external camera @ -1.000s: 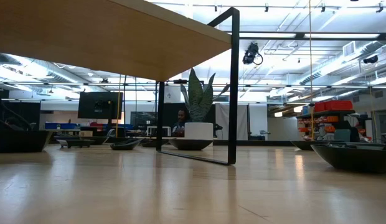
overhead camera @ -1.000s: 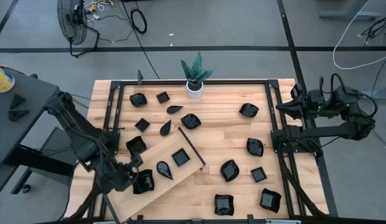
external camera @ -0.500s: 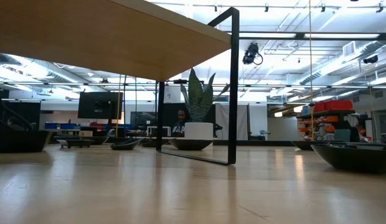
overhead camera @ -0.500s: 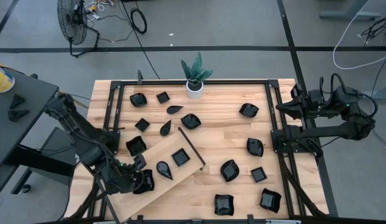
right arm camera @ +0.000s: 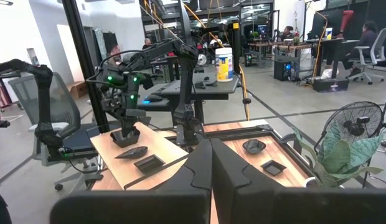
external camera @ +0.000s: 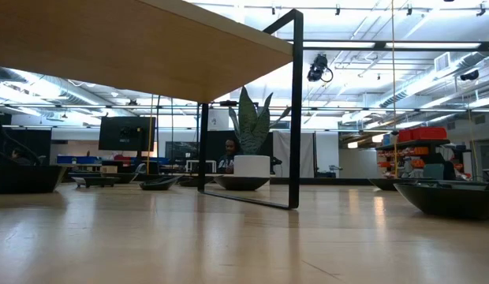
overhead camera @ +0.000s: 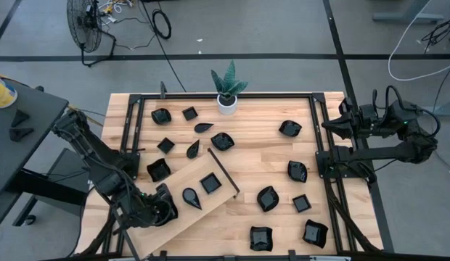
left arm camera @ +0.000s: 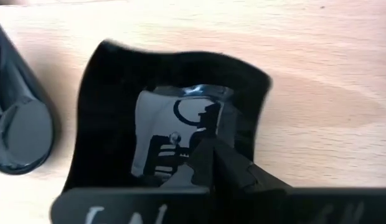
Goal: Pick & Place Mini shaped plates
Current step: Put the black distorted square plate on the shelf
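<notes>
- Plates: small glossy black dishes lie scattered over the table (overhead camera: 247, 156); three sit on the raised board (overhead camera: 185, 210), namely a square one (overhead camera: 210, 183), a teardrop one (overhead camera: 191, 197) and a wavy one (overhead camera: 167, 210) at the board's low left end.
- Left gripper (overhead camera: 161, 209): down at that low end, directly over the wavy plate, so most of that plate is covered from above. In the wrist view the fingers (left arm camera: 227, 165) are closed tight together, with the tip inside the plate's bowl (left arm camera: 174, 112). Whether they pinch its rim cannot be told; the near edge is cut off behind the gripper body.
- Right gripper (overhead camera: 343, 120): parked on its stand at the table's right edge, well apart from any plate; fingers (right arm camera: 211, 168) pressed shut, holding nothing.
- Low view: the board's underside and a black frame leg (external camera: 296, 110) fill the upper part; neither gripper shows. Only plate rims appear at table level, shapes unreadable. A plant pot (external camera: 252, 166) stands at the far edge, partly hiding a person behind it.
- Right wrist view: left arm appears far off; detail of its grip is too small to read.
</notes>
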You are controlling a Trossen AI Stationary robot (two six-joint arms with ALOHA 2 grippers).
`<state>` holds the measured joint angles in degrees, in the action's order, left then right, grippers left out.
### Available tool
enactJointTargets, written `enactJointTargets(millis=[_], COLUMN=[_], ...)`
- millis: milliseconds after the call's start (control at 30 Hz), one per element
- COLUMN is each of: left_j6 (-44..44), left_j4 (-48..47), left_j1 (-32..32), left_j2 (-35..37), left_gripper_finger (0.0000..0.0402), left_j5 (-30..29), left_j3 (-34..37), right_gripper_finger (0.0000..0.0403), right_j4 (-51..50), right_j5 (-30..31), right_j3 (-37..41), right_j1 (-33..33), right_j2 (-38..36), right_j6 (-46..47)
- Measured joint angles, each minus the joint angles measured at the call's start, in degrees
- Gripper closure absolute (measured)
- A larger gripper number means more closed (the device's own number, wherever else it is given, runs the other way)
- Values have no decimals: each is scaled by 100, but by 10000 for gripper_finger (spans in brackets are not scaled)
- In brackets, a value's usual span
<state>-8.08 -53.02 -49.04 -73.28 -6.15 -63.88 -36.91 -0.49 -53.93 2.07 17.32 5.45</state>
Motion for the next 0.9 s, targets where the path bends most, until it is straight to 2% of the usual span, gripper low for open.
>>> enactJointTargets(millis=[900], left_j6=[835], left_j4=[-6], left_j1=[-693], left_j2=[256], left_gripper_finger=[397], left_j5=[345], left_j3=[0], right_gripper_finger=[401], right_j4=[0], right_j5=[1], right_j3=[0], right_j1=[-2], right_j2=[0], right_j6=[0])
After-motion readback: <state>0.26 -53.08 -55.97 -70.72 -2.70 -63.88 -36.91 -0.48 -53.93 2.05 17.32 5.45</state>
